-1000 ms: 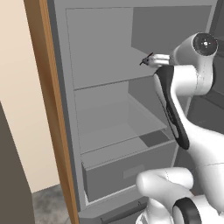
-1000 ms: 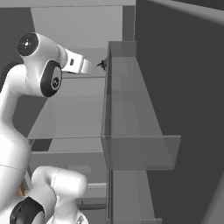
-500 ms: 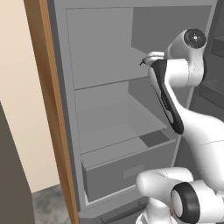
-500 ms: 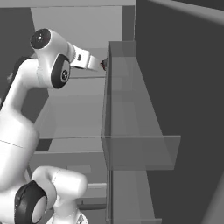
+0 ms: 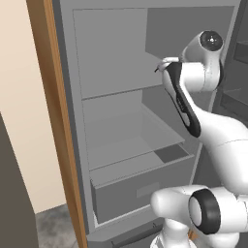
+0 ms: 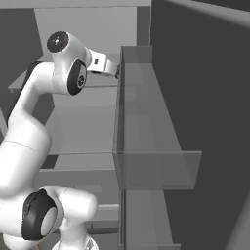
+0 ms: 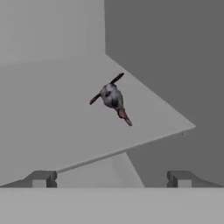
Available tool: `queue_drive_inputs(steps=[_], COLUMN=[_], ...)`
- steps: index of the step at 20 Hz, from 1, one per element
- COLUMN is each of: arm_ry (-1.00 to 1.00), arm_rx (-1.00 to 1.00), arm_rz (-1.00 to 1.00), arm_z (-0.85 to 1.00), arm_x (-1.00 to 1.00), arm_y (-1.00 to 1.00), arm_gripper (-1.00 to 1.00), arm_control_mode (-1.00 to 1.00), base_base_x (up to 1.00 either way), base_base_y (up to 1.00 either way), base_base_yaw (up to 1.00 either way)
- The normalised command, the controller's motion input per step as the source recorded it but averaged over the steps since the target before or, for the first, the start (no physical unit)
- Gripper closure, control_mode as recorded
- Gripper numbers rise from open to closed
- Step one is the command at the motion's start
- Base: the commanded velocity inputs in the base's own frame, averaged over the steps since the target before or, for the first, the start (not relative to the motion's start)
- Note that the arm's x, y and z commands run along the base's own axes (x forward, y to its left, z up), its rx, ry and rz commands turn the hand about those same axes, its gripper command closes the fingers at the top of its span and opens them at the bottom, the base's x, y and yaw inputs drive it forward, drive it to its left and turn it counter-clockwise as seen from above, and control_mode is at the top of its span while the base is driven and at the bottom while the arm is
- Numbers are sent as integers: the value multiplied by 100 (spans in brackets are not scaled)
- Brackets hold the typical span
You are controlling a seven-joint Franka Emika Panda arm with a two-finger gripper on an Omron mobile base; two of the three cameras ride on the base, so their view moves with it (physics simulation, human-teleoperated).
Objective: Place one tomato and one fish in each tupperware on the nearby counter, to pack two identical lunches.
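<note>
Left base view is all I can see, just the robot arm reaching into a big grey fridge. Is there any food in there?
Observer: Yes. The hand view shows one small grey fish lying on a fridge shelf.
Operator: Did the robot grab it?
Observer: No. The gripper is open, with the fish ahead of it, between and beyond the fingertips.
Operator: Any tomatoes next to it?
Observer: None in sight. The part of the shelf around the fish is bare in the hand view.
</note>
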Motion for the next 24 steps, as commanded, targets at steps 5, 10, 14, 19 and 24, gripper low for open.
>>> queue_drive_inputs(steps=[5,10,14,19,24], arm_ry=[3,2,6,11,9], arm_rx=[-10,-6,0,-1,0], arm_rz=[7,2,0,0,0], arm_z=[-2,-3,-8,-29,-5], arm_x=[34,25,28,32,27], arm_y=[-3,-13,-1,0,-7], arm_gripper=[-100,-100,-100,-100,-100], arm_control_mode=[-100,-100,-100,-100,-100], base_base_x=[0,0,0,0,0], base_base_y=[0,0,0,0,0], base_base_yaw=[0,0,0,0,0])
